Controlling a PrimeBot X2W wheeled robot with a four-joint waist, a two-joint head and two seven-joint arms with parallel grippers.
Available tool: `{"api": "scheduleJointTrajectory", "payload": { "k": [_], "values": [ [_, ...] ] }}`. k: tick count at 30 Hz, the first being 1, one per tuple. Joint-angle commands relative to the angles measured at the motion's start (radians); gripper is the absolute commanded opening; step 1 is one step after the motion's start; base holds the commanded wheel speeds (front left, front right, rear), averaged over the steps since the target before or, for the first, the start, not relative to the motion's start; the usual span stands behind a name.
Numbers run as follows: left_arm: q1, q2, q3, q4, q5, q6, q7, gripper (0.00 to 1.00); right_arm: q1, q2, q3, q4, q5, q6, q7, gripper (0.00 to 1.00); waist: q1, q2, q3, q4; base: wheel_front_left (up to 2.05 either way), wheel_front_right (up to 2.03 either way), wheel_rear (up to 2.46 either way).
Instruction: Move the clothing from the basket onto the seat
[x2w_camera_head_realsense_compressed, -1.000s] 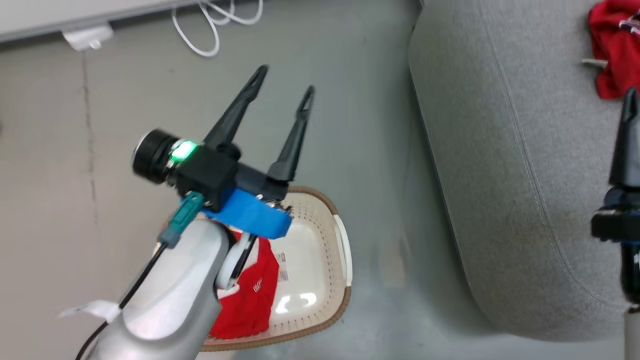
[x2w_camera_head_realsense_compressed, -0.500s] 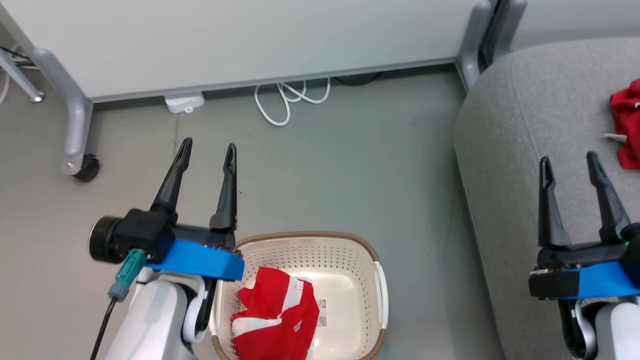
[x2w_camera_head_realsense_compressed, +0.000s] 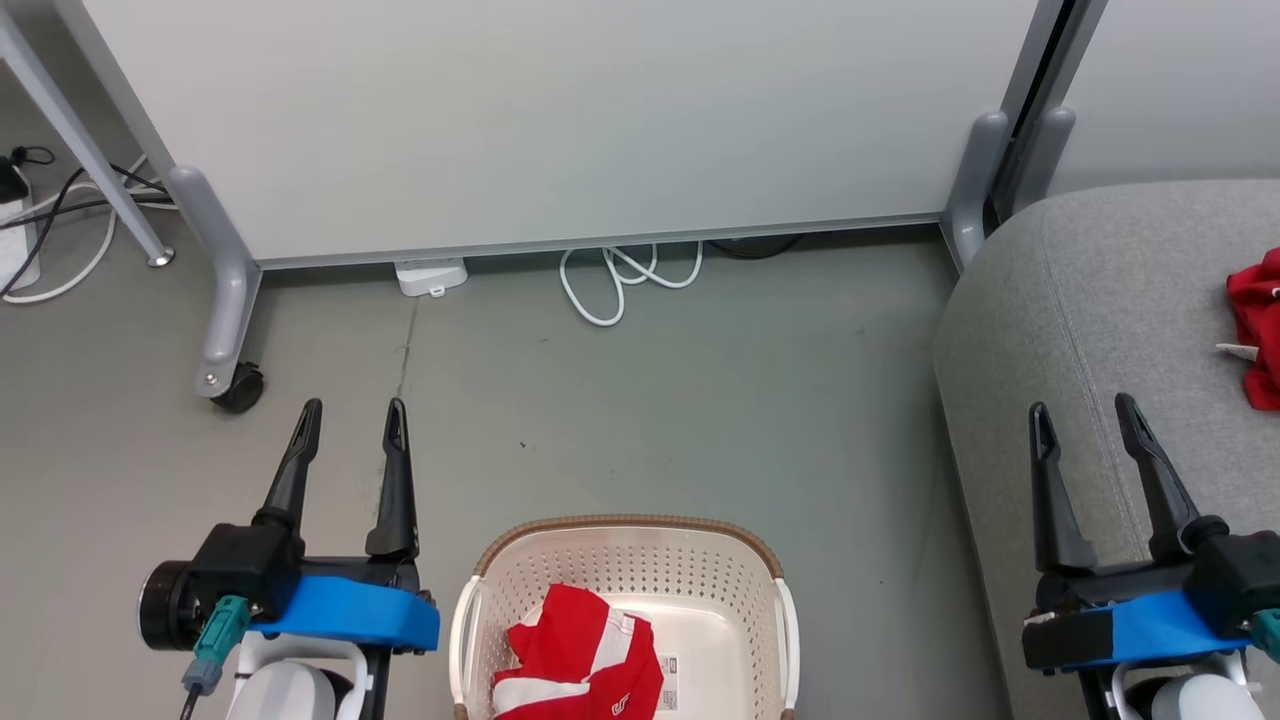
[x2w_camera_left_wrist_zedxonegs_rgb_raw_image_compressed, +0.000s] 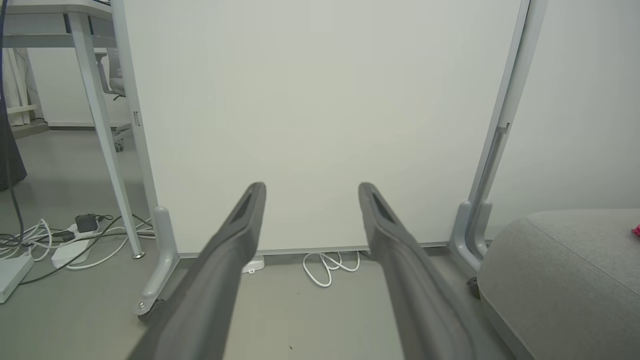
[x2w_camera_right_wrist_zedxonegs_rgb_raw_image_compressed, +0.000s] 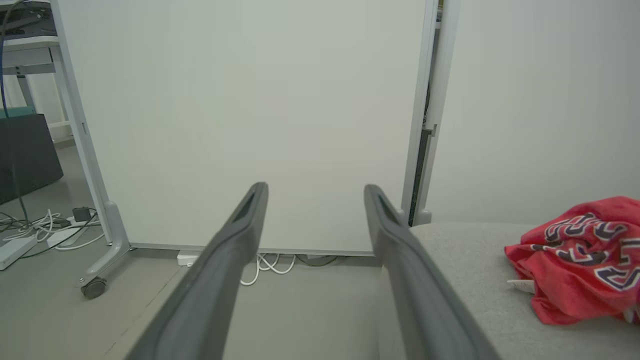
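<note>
Currently your left gripper (x2w_camera_head_realsense_compressed: 353, 410) hangs over the grey floor (x2w_camera_head_realsense_compressed: 700, 400) just left of the cream perforated plastic basket with brown rim (x2w_camera_head_realsense_compressed: 625, 522), its two dark fingers (x2w_camera_head_realsense_compressed: 396, 480) spread, holding nothing. Your right gripper (x2w_camera_head_realsense_compressed: 1082, 408) hovers above the left edge of the large light-grey upholstered seat (x2w_camera_head_realsense_compressed: 1080, 300), likewise spread and empty. One crumpled red-and-white jersey (x2w_camera_head_realsense_compressed: 585, 655) lies in the basket; another red lettered garment (x2w_camera_right_wrist_zedxonegs_rgb_raw_image_compressed: 580, 260) rests on the seat, farther right.

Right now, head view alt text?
A cream basket holding a red garment sits on the grey floor between the open left gripper and open right gripper. A second red garment lies on the grey seat at right; a white partition stands behind.
</note>
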Motion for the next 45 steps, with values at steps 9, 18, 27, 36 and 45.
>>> {"api": "scheduleJointTrajectory", "payload": {
  "k": [9,18,27,36,45],
  "values": [
    [0.041,-0.022,0.051,0.016,0.036,-0.027,-0.005,1.0,0.051,0.006,0.006,0.025,0.03,0.0,-0.001,1.0,0.0002,-0.0001,-0.018,0.013,0.0,0.0,0.0],
    [0.044,-0.031,0.065,0.023,0.054,-0.04,-0.005,1.0,0.053,0.006,0.009,0.034,0.043,0.0,-0.001,1.0,0.0002,-0.0001,-0.024,0.008,0.0,0.0,0.0],
    [0.039,-0.037,0.063,0.031,0.067,-0.048,-0.005,1.0,0.052,0.006,0.012,0.035,0.048,0.0,-0.001,1.0,0.0002,-0.0001,-0.021,0.0,0.0,0.0,0.0],
    [-0.043,0.003,-0.022,0.1,0.071,-0.052,-0.005,1.0,0.014,0.006,0.013,0.022,0.042,0.0,-0.001,1.0,0.0002,-0.0001,0.018,-0.013,0.0,0.0,0.0],
    [-0.257,0.118,-0.312,0.306,-0.003,-0.053,-0.005,1.0,-0.067,0.005,0.005,-0.017,0.033,0.0,-0.001,1.0,0.0002,-0.0001,0.152,-0.038,0.0,0.0,0.0]
  ]
}}
